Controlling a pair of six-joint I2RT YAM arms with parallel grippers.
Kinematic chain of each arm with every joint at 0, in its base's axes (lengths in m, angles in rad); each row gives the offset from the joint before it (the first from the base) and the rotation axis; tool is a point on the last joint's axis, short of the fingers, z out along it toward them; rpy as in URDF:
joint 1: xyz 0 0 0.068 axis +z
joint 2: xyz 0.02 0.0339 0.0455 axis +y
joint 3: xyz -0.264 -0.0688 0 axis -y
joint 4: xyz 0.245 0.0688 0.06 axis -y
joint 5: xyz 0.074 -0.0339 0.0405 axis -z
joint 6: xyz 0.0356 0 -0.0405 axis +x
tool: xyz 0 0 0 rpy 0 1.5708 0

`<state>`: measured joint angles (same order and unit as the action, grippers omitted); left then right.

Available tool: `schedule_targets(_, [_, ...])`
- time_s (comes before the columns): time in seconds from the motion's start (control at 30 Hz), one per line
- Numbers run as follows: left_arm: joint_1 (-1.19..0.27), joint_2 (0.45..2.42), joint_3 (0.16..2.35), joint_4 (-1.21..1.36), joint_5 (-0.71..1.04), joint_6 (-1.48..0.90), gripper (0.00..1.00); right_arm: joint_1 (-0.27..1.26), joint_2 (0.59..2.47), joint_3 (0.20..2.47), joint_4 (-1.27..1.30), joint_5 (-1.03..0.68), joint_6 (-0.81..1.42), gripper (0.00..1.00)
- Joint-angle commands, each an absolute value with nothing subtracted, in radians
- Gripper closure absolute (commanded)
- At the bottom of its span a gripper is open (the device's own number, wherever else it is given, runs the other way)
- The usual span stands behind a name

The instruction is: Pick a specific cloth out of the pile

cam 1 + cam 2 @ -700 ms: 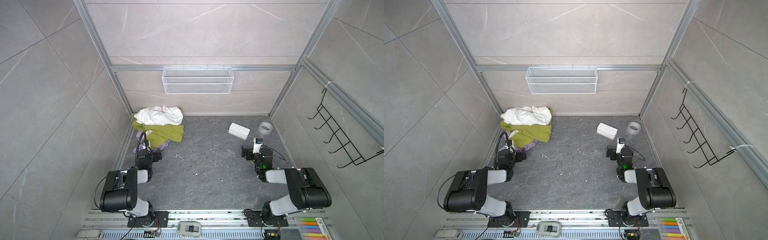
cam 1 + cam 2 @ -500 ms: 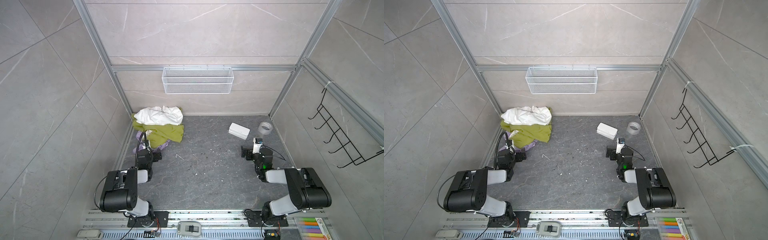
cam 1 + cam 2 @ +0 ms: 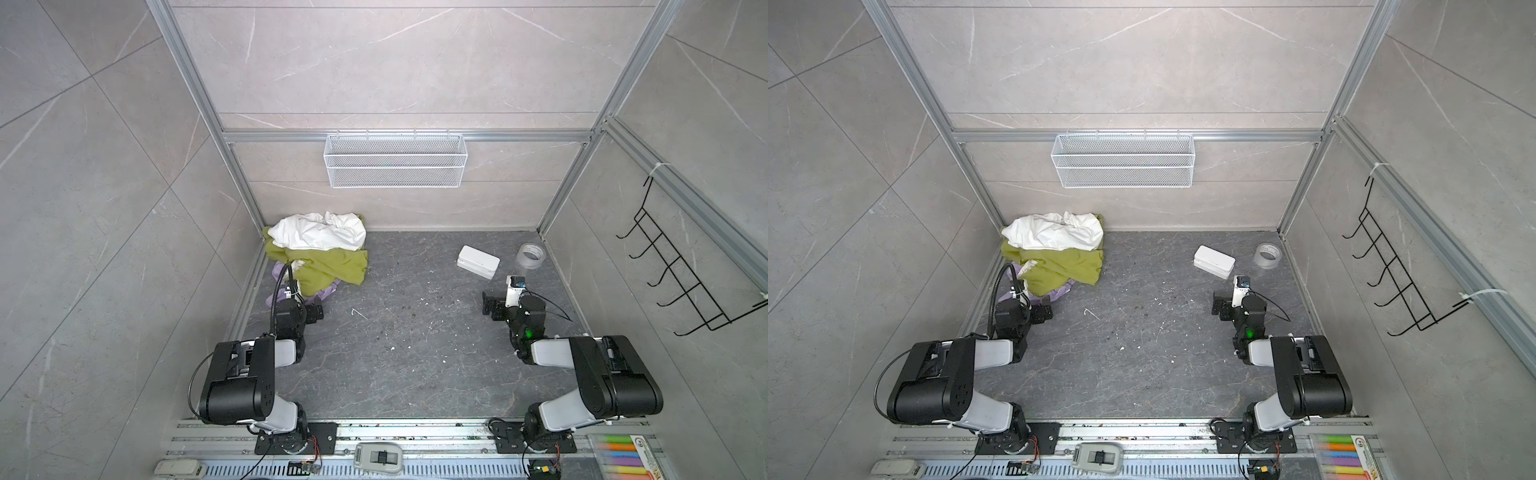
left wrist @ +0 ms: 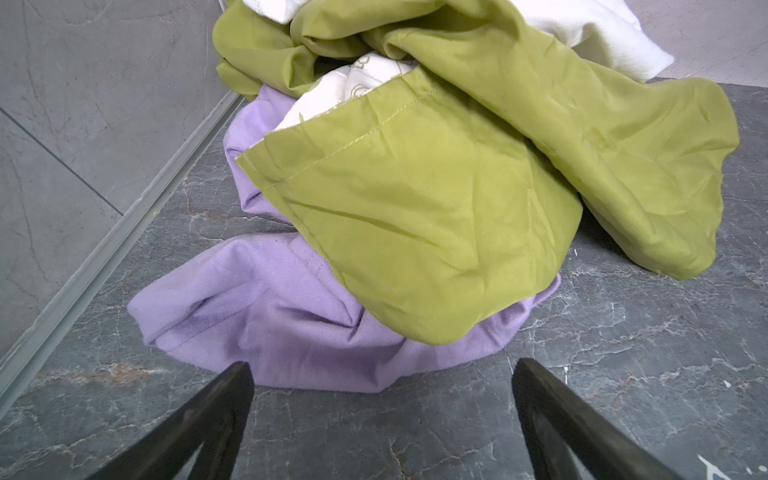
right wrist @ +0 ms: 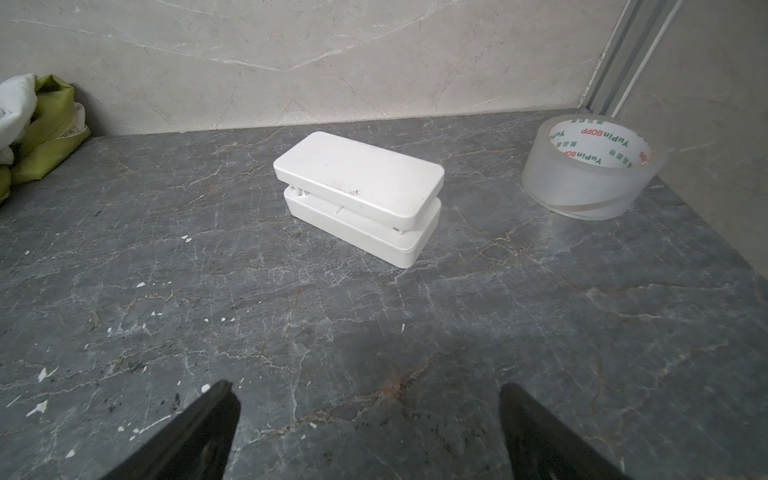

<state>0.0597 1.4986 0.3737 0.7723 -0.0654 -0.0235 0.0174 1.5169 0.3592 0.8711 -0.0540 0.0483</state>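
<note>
The pile (image 3: 318, 253) lies in the back left corner, also seen as the pile (image 3: 1054, 249). A white cloth (image 3: 320, 232) tops it, with an olive-green cloth (image 4: 415, 199) beneath. The lavender cloth (image 4: 270, 316) is at the bottom, mostly covered by the green one; only its near edge (image 3: 328, 293) sticks out onto the floor. My left gripper (image 4: 380, 370) is open and low over the floor, just short of the lavender edge and apart from it; in a top view the left gripper (image 3: 299, 307) sits right before the pile. My right gripper (image 5: 368, 390) is open and holds nothing, over bare floor on the right (image 3: 509, 305).
A small white box (image 5: 359, 191) and a roll of clear tape (image 5: 590, 166) lie ahead of the right gripper near the back right corner. The left wall's metal rail (image 4: 104, 249) runs close beside the pile. A wire basket (image 3: 395, 160) hangs on the back wall.
</note>
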Motion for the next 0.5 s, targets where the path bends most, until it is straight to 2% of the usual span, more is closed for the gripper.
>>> schedule_targets(0.0, [0.064, 1.500, 0.373, 0.824, -0.051, -0.017, 0.00, 0.012, 1.522, 0.371, 0.871, -0.067, 0.032, 0.01])
schedule_targets(0.47, [0.063, 1.499, 0.371, 0.826, -0.051, -0.016, 0.00, 0.012, 1.520, 0.364, 0.882, -0.066, 0.031, 0.01])
